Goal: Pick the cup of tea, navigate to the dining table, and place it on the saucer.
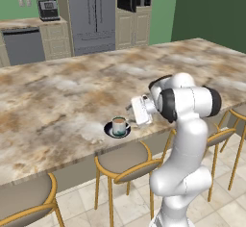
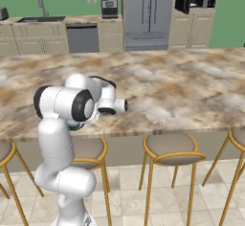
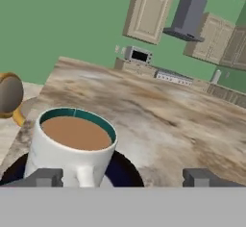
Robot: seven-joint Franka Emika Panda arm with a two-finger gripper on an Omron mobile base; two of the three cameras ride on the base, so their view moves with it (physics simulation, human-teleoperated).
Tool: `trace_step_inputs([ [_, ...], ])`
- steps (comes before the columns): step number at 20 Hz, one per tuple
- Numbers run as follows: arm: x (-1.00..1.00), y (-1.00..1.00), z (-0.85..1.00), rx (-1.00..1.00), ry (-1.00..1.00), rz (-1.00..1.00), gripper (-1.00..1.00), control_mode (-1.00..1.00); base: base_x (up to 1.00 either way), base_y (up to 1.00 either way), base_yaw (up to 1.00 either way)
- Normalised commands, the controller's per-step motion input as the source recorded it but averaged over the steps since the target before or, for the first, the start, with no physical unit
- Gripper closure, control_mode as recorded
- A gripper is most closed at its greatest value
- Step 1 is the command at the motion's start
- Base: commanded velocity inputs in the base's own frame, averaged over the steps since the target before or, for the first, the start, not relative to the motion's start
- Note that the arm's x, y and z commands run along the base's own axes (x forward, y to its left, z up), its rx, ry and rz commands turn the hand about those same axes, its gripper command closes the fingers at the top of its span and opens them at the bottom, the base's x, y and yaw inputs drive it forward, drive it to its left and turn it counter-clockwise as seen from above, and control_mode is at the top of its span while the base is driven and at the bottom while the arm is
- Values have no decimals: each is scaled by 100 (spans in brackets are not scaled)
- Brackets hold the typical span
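The small white mug with the teal-green band and brown tea inside stands upright on the small round navy-black saucer, near the front edge of the long beige-brown marbled stone bench, just above a round grey stool with a yellow frame.

From where I stand, the white arm's hand is just beside the mug on its right, reaching roughly level across the bench edge rather than down from above. In the hand view the two dark fingertips stand wide apart, one at each side of the picture, with the mug sitting left of centre between them, its handle turned toward the camera. The jaws hold nothing; there seems to be clear space on the mug's right side, less on its left.

So the placing looks done. Any coming move, I judge, is a straight pull back along the hand's own axis, away from the handle, without brushing the left finger against the mug's wall.
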Motion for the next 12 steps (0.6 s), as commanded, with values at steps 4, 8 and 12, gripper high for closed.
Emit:
trace_step_inputs([
  [4, -59, -1, 79, 6, 0, 0, -100, -100, 0, 0, 0],
  [8, -100, -29, 98, 7, 9, -12, -100, -100, 0, 0, 0],
  [12, -100, -36, 80, 1, 25, -23, -100, -100, 0, 0, 0],
])
